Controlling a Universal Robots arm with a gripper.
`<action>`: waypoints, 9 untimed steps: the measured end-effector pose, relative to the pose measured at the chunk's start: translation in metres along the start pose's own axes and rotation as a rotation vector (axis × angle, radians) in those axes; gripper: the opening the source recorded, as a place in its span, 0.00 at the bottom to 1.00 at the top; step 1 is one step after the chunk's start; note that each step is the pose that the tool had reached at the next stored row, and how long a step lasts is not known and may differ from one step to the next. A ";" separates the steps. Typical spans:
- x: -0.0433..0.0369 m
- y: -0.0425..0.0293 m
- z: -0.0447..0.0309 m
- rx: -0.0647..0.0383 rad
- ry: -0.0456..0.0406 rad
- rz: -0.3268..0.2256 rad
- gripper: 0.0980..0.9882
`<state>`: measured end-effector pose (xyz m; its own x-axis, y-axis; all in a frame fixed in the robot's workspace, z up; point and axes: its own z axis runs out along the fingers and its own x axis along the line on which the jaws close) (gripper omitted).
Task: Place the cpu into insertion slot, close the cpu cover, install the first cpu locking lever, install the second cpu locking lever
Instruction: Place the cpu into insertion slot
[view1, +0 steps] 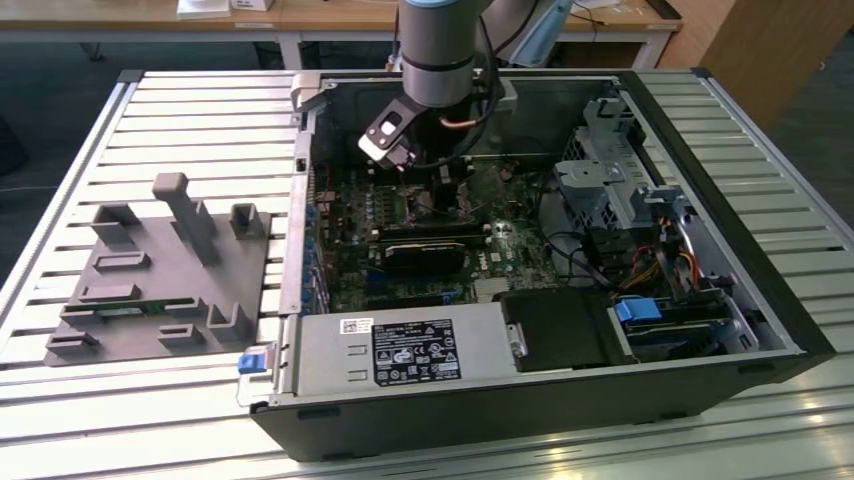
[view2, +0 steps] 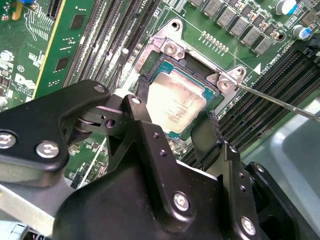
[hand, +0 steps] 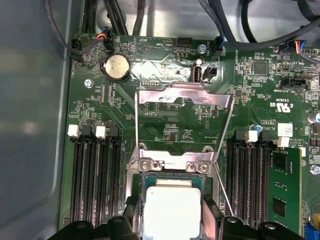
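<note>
1 cpu (hand: 172, 212) in insertion slot under open end effector (view2: 177, 106), cpu cover (hand: 185, 95) open

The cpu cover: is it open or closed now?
Open. In the first wrist view the cpu cover stands raised, and the cpu lies uncovered.

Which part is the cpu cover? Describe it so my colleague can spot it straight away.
Inside the open computer case, find the green motherboard. The cpu cover is the thin silver frame standing open beside the cpu; unlike that solid chip, green board shows through its middle.
</note>
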<state>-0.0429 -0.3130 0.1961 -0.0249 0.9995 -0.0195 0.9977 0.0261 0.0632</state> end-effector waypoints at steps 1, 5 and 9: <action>0.0000 0.0000 -0.0004 0.000 0.0000 0.000 0.58; 0.0000 0.0001 -0.0021 0.000 0.0000 0.000 0.58; -0.0001 0.0002 -0.0036 0.000 -0.0001 0.000 0.58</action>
<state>-0.0429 -0.3131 0.1997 -0.0246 0.9995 -0.0196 0.9977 0.0258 0.0631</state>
